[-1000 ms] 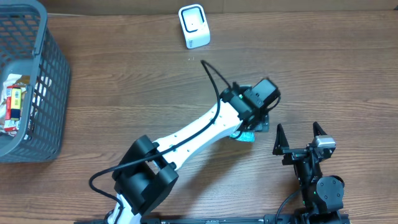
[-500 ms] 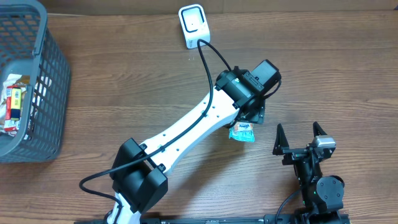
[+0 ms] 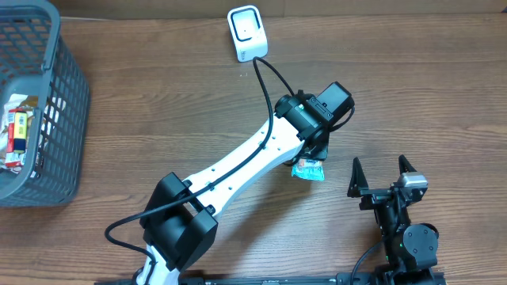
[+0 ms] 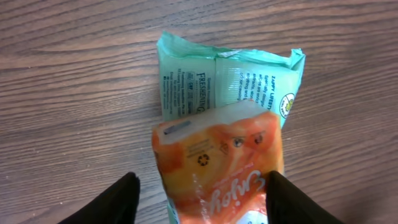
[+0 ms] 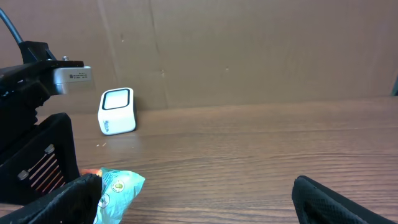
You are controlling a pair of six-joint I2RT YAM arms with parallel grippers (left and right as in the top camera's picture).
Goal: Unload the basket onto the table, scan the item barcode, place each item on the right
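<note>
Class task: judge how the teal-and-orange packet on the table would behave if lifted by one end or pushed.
The packet looks like thin crinkled film, so it would probably sag and weigh little. Its glossy wrapper may slip in a pinch. Being flat, it should slide on the table, not roll.

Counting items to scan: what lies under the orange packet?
A mint-green packet lies under the orange packet, its printed far end sticking out. The rest is covered, so any barcode there cannot be seen.
</note>
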